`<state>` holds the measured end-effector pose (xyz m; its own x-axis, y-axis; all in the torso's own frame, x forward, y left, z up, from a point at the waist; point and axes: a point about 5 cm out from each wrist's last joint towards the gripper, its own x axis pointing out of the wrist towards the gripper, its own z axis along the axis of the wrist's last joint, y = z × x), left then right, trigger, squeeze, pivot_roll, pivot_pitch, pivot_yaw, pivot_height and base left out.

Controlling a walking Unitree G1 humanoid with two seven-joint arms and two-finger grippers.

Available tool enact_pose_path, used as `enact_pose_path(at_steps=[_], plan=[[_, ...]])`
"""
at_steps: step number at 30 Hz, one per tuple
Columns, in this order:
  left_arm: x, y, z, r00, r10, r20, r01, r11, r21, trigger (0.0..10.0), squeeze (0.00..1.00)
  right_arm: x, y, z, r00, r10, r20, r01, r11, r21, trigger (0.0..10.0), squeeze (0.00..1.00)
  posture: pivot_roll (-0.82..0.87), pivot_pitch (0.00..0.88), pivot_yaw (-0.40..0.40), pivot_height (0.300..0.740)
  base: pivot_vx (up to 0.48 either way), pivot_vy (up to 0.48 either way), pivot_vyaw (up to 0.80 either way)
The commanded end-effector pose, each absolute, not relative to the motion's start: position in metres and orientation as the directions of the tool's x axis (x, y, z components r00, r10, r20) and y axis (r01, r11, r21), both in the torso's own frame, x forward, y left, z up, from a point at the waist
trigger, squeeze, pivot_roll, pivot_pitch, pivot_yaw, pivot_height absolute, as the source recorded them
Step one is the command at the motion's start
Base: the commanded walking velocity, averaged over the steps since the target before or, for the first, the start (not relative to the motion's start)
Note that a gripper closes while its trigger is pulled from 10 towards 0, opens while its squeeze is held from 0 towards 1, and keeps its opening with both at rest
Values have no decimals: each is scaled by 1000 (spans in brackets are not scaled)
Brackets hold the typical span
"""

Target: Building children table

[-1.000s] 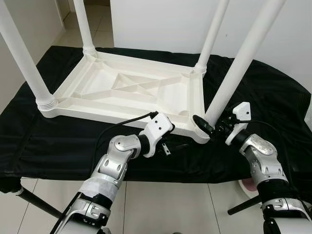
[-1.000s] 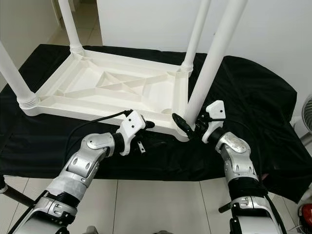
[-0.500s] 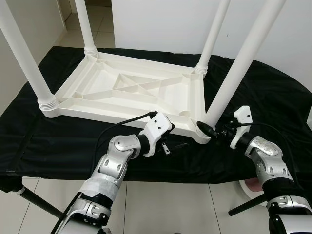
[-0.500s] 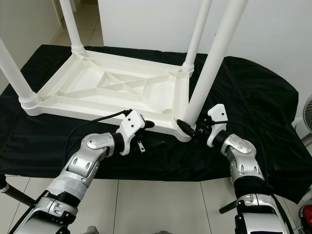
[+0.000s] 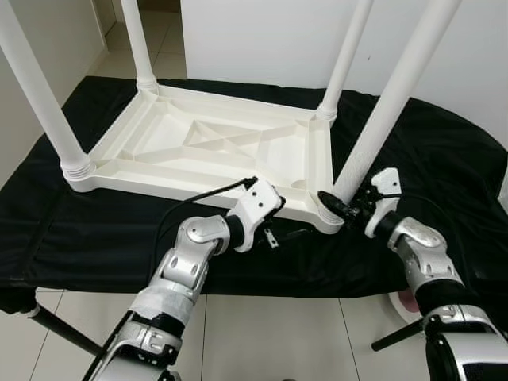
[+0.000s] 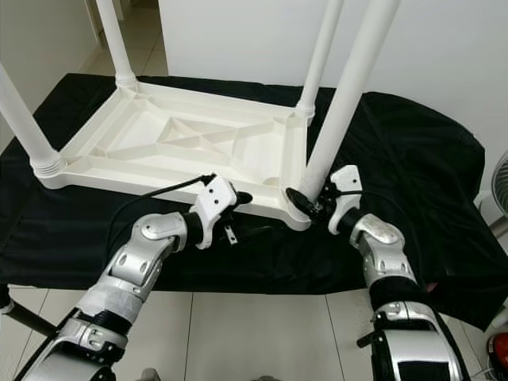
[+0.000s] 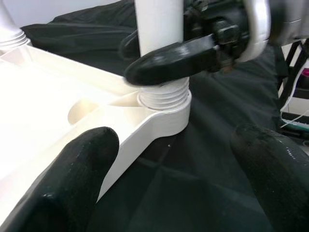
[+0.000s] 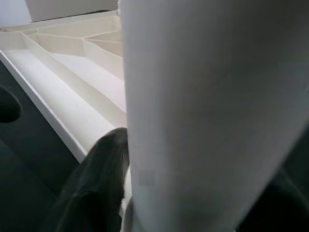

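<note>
On black cloth (image 5: 444, 159), right gripper (image 5: 343, 208) gripping table leg (image 5: 381, 119)

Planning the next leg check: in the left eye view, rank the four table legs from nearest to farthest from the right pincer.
1. Near right leg: the right pincer is closed around its base.
2. Far right leg: behind it, at the right back corner.
3. Near left leg: across the table top, at the left front corner.
4. Far left leg: at the left back corner, diagonally opposite.
</note>
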<state>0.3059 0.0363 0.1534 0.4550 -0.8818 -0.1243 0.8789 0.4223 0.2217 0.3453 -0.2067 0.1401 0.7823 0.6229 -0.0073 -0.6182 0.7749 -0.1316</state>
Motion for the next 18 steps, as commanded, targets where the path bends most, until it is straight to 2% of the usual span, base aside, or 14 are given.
enact_pose_path(at_steps=[1, 5, 6, 11, 12, 13, 14, 15, 18], plan=[[309, 39, 155, 592, -802, -82, 791, 559, 249, 10000, 0, 346, -205, 135, 790, 613, -16, -610, 782, -124, 10000, 1000, -12, 0, -41, 740, 0, 0, 0], [308, 38, 155, 590, -803, -78, 792, 558, 245, 10000, 0, 346, -205, 134, 792, 611, -17, -608, 785, -117, 10000, 976, -11, 0, -41, 740, 0, 0, 0], [307, 38, 155, 589, -804, -76, 793, 558, 243, 10000, 0, 347, -203, 133, 792, 610, -20, -607, 786, -119, 10000, 0, -8, 0, -42, 740, 0, 0, 0], [304, 37, 155, 585, -808, -72, 797, 556, 237, 10000, 0, 348, -200, 131, 793, 609, -27, -608, 786, -114, 10000, 0, 5, 0, -48, 740, 0, 0, 0], [300, 35, 154, 580, -812, -66, 801, 553, 229, 10000, 0, 351, -198, 131, 795, 606, -30, -605, 788, -110, 4745, 0, 5, 0, -44, 740, 0, 0, 0], [297, 33, 153, 576, -815, -62, 804, 551, 223, 10000, 0, 352, -197, 131, 798, 602, -28, -601, 792, -107, 2078, 0, 4, 0, -43, 740, 0, 0, 0], [297, 33, 153, 576, -815, -62, 804, 551, 223, 10000, 0, 352, -197, 131, 798, 602, -28, -601, 792, -107, 2078, 0, 4, 0, -43, 740, 0, 0, 0], [294, 31, 152, 575, -816, -57, 804, 551, 225, 10000, 0, 354, -196, 131, 803, 595, -22, -594, 798, -100, 0, 0, 4, 0, -43, 740, 0, 0, 0], [292, 29, 150, 576, -816, -59, 804, 551, 224, 10000, 0, 355, -196, 131, 809, 588, -23, -587, 804, -97, 0, 0, 5, 0, -41, 740, 0, 0, 0]])
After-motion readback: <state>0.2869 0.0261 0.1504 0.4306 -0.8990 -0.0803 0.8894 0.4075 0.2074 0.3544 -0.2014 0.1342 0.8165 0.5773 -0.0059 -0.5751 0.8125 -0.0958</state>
